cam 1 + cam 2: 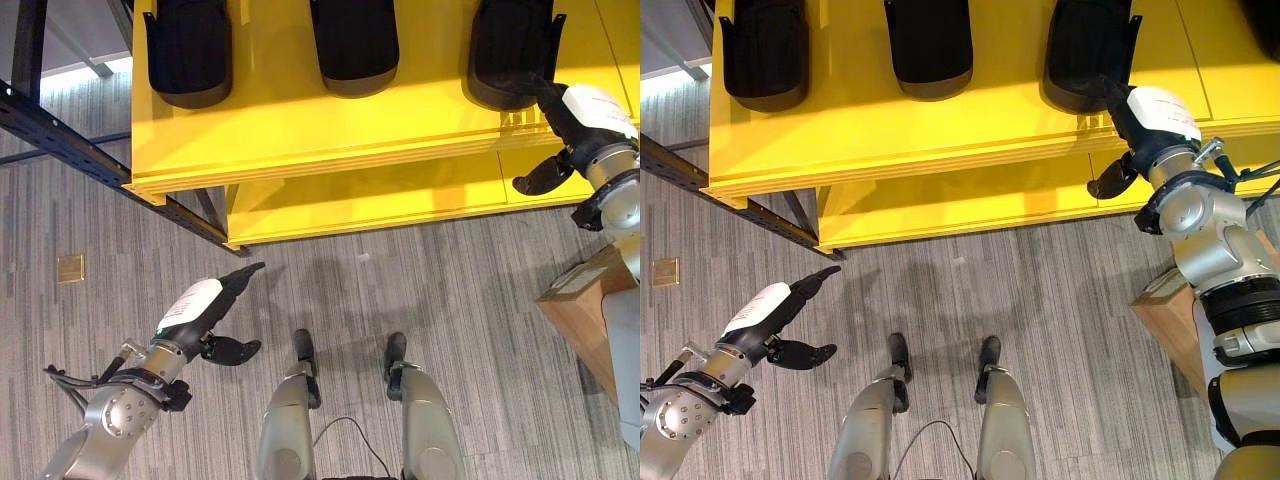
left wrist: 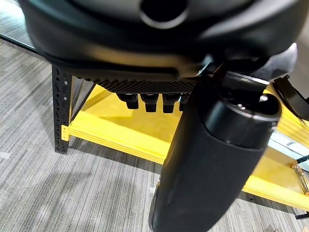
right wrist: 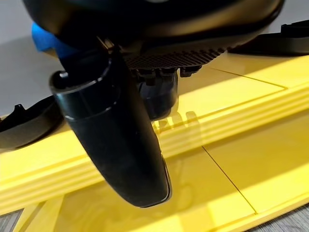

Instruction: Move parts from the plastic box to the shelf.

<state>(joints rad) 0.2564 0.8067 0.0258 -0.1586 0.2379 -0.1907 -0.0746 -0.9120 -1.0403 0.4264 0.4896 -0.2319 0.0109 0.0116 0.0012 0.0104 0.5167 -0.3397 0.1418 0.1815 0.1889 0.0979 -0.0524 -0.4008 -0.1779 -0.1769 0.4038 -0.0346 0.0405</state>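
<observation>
Left eye view, left hand (image 1: 205, 305): low over the grey floor (image 1: 420, 300), well apart from the shelf (image 1: 330, 140); fingers straight and relaxed, thumb out, nothing held.
Parts, left to right: three black moulded parts on the yellow top deck of the shelf — first part (image 1: 188, 50) near the left edge, second part (image 1: 354, 45) mid-deck, third part (image 1: 510, 55) toward the right.
Look of parts: dark, matte, tub-like, rounded near ends, thin raised flanges at the sides; far ends cut off by the frame.
Right hand (image 1: 1140, 115): at the shelf's front edge, fingertips at the third part; fingers extended, thumb dropped below the deck lip; nothing gripped.
Step, as judged: open right hand at the third part.
Next move: stay at the front edge, by the third part.
Right margin: cardboard box (image 1: 590, 310) on the floor.
</observation>
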